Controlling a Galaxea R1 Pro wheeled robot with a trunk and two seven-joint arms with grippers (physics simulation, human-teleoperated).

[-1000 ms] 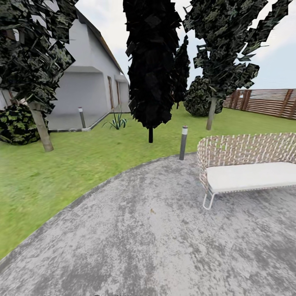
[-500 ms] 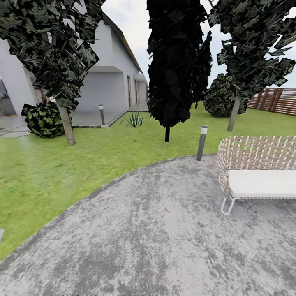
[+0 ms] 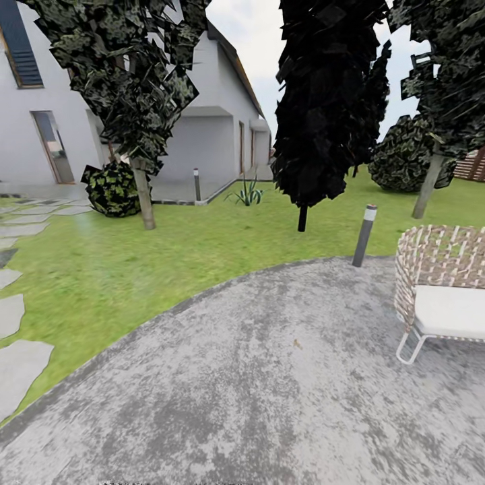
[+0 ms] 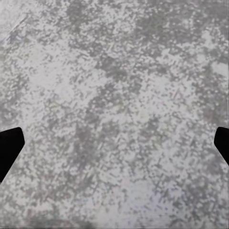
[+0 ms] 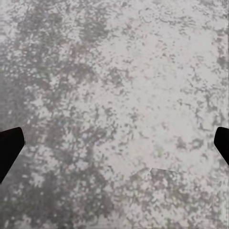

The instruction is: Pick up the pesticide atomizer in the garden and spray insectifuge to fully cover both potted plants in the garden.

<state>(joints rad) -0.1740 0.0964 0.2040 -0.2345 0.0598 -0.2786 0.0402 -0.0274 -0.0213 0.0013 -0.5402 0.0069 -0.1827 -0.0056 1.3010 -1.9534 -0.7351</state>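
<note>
The pesticide atomizer and the two potted plants are out of view. The garden lies ahead in the head view: a grey speckled round patio (image 3: 269, 377) under me, bordered by green lawn (image 3: 135, 263). My left gripper (image 4: 114, 148) hangs open over bare patio, its dark fingertips (image 4: 9, 150) at the picture's edges with nothing between them. My right gripper (image 5: 114, 148) is open in the same way above the patio, fingertips (image 5: 9, 150) wide apart.
A woven bench with a white cushion (image 3: 441, 289) stands at the patio's right. A grey bollard lamp (image 3: 364, 234) marks the patio edge. Pale stepping stones (image 3: 17, 364) run along the left. Dark trees (image 3: 323, 108), round bushes (image 3: 113, 188), a spiky plant (image 3: 248, 194) and a white house (image 3: 202, 135) stand beyond.
The camera has turned left, so the whole scene slid right. Stepping stones and more of the house came into view; the bench and fence slipped toward the right edge.
</note>
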